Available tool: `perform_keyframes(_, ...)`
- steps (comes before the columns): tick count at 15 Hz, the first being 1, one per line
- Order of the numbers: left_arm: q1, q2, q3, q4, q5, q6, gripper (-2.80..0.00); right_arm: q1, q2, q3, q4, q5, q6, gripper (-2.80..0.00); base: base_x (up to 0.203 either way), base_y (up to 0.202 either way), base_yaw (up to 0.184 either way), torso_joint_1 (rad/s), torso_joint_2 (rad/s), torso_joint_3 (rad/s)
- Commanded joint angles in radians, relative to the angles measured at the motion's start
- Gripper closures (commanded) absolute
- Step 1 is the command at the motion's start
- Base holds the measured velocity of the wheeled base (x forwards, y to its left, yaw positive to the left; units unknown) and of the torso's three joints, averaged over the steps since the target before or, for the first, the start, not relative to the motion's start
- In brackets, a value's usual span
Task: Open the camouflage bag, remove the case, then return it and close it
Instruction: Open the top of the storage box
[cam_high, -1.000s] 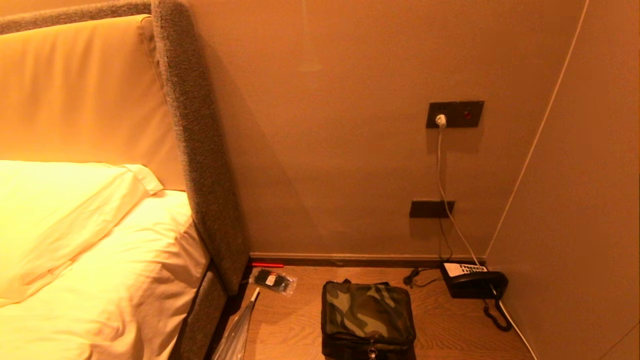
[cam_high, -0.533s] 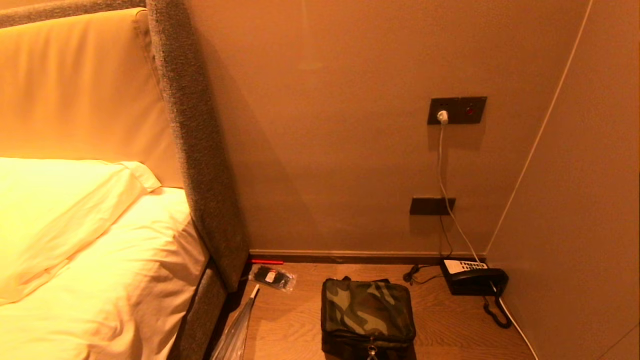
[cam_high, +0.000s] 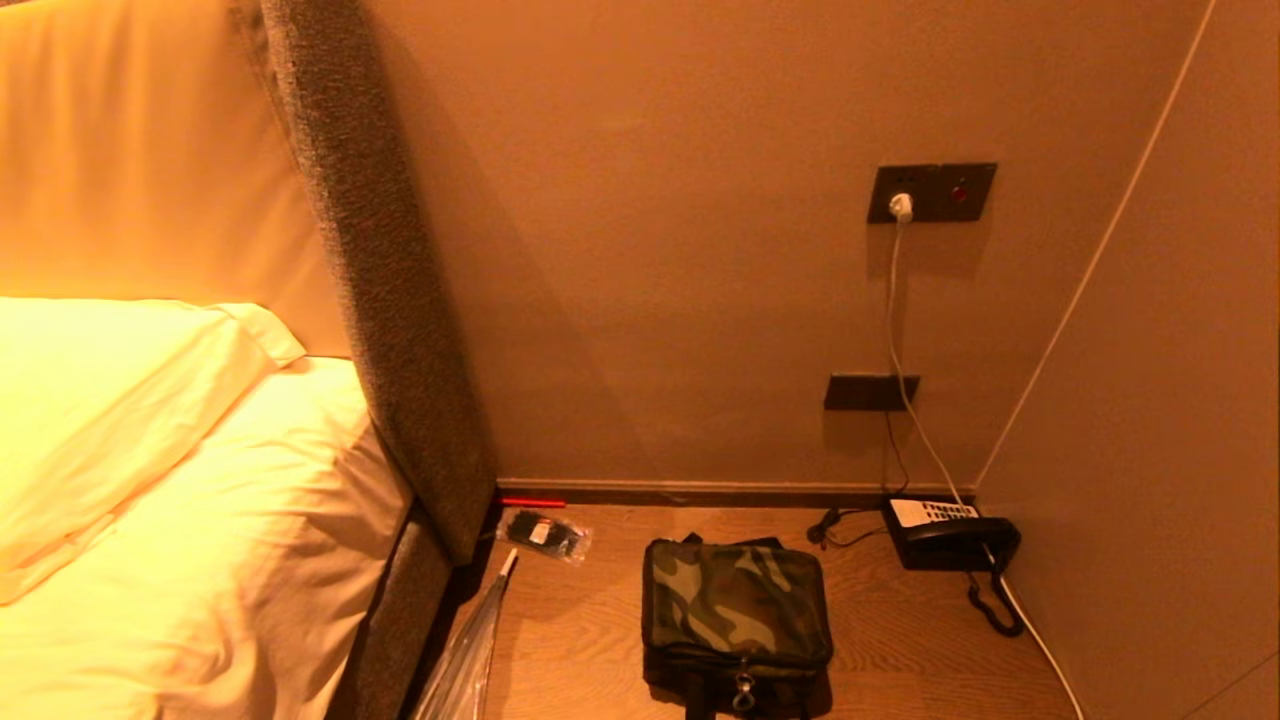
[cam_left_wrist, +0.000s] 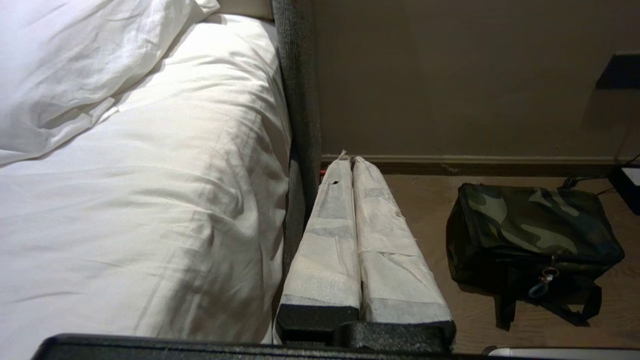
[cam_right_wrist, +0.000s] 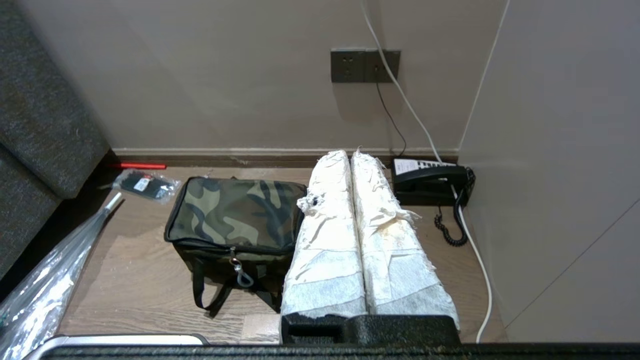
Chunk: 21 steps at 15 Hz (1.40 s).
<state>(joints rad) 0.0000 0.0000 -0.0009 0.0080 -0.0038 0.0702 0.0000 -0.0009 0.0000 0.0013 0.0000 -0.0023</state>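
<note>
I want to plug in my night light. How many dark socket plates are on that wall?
2. The upper dark rectangular wall plate holds a white plug; the lower dark rectangular plate sits above the black corded telephone. The bed could hide more.

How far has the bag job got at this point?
Nothing looks done: the camouflage bag sits zipped shut on the floor, no case visible. Nothing is in hand; left gripper and right gripper are shut, clear of it. Opening, removing, returning and closing all remain.

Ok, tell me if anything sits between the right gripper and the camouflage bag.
Nothing visible does. In the right wrist view the right gripper, fingers shut, hangs beside the zipped camouflage bag. The telephone lies on the gripper's other side.
</note>
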Motion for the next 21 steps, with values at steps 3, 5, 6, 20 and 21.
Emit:
perform_keyframes(3,0.0,0.0,0.001,-0.005,-0.001,-0.02,0.0,0.0,0.001,0.0,0.0,0.0,-0.001,0.0,0.0,0.0,0.0,0.004,0.0,-0.149)
perform_keyframes(5,0.0,0.0,0.0,-0.005,0.001,-0.024,0.0,0.0,0.001,0.0,0.0,0.0,-0.001,0.0,0.0,0.0,0.0,0.004,0.0,-0.193)
perform_keyframes(6,0.0,0.0,-0.001,-0.003,0.002,-0.024,0.0,0.0,0.001,0.0,0.0,0.0,-0.001,0.0,0.0,0.0,0.0,0.002,0.0,-0.189)
perform_keyframes(20,0.0,0.0,0.001,-0.008,0.002,-0.042,0.0,0.0,0.001,0.0,0.0,0.0,0.001,0.0,-0.032,0.0,0.0,0.003,0.0,-0.092)
perform_keyframes(21,0.0,0.0,0.001,-0.007,0.001,-0.041,0.0,0.0,0.001,0.0,0.0,0.0,-0.001,0.0,-0.197,0.0,0.001,0.001,0.01,-0.005)
